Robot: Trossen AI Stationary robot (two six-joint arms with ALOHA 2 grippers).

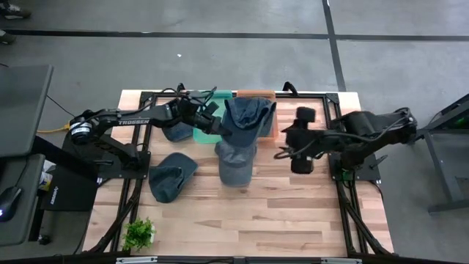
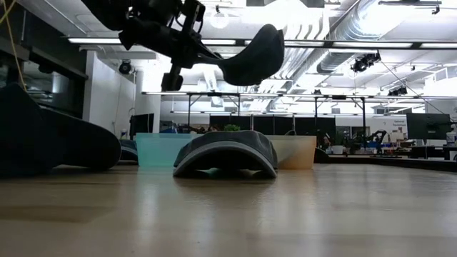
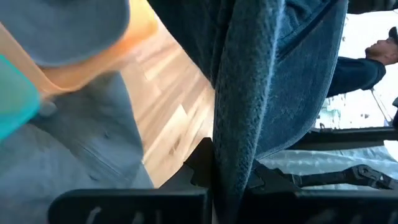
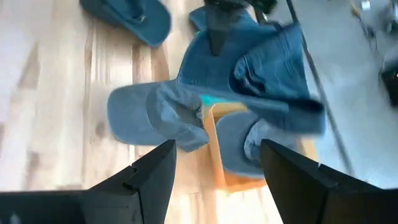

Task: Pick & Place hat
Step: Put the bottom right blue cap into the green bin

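A hat (image 1: 248,116) hangs above the far middle of the bench (image 1: 293,220), clamped in the left gripper (image 1: 214,116), over two bins that sit side by side at the far edge. The left bin (image 1: 201,135) lies under the gripper; the right bin (image 1: 268,132) appears to hold another hat (image 4: 239,144), though most of it is hidden. In front of the bins, a second hat (image 1: 235,163) rests near the bench's centre. Left of it lies a third hat (image 1: 171,176), and a fourth (image 1: 178,132) sits just left of the left bin. A small plant (image 1: 138,233) stands at the near left corner. The right gripper (image 1: 281,154) hovers right of centre, its fingers spread.
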